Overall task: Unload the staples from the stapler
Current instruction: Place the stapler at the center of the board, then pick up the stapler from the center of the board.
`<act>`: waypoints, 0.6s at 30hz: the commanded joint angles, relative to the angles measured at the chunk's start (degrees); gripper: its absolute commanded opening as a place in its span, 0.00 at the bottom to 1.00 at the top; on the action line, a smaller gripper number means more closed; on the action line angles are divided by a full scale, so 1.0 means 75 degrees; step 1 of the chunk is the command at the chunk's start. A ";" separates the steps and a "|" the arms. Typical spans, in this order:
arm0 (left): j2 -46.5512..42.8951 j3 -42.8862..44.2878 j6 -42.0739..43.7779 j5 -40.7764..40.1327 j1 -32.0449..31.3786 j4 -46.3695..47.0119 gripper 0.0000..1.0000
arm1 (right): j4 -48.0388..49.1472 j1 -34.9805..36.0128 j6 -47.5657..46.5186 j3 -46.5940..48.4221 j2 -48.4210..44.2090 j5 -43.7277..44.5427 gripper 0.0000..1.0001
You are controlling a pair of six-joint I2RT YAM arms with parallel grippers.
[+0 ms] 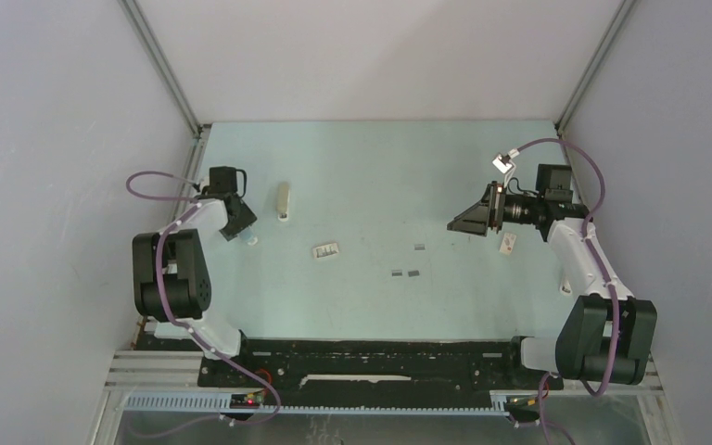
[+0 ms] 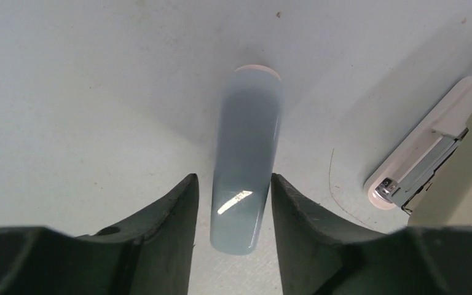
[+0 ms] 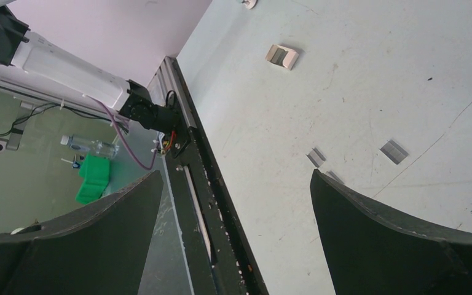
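Observation:
The stapler [image 2: 246,153] is a small glossy white oblong with rounded ends, bluish in the shadow, lying flat on the pale green table [image 1: 380,176]. My left gripper [image 2: 230,178] straddles its near end, jaws open with a thin gap on each side. From above only the stapler's tip [image 1: 251,240] shows past the left gripper [image 1: 243,231]. Three dark-grey staples [image 1: 419,247] [image 1: 396,273] [image 1: 413,273] lie loose mid-table, two of them clear in the right wrist view [image 3: 393,151] [image 3: 315,157]. My right gripper [image 1: 454,225] hangs wide open and empty above the table [image 3: 236,175].
A beige slim bar [image 1: 282,202] with a white base and a bare metal channel [image 2: 421,169] lies just right of the left gripper. A small printed white box [image 1: 326,250] [image 3: 281,56] sits mid-table. A small white piece [image 1: 508,243] lies by the right arm. Grey walls enclose the table.

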 commanded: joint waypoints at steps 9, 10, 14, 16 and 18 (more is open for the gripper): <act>-0.2338 -0.0606 0.0895 -0.0395 0.0048 0.0700 0.75 | 0.0013 -0.0250 -0.0270 -0.0019 -0.0315 -0.0026 1.00; -0.2755 -0.0849 0.0940 -0.0427 0.0044 0.0870 0.79 | -0.0033 -0.0273 -0.0337 -0.0014 -0.0344 0.0010 0.99; -0.4486 -0.1760 0.1032 -0.0584 0.0046 0.1345 0.89 | -0.0294 -0.0387 -0.0650 -0.0011 -0.0537 0.0190 1.00; -0.5315 -0.2074 0.1009 -0.0627 0.0046 0.1368 0.91 | -0.0418 -0.0466 -0.0798 -0.0009 -0.0630 0.0274 1.00; -0.5965 -0.2377 0.0886 -0.0609 0.0054 0.1374 0.96 | -0.0577 -0.0550 -0.0976 -0.0007 -0.0732 0.0370 1.00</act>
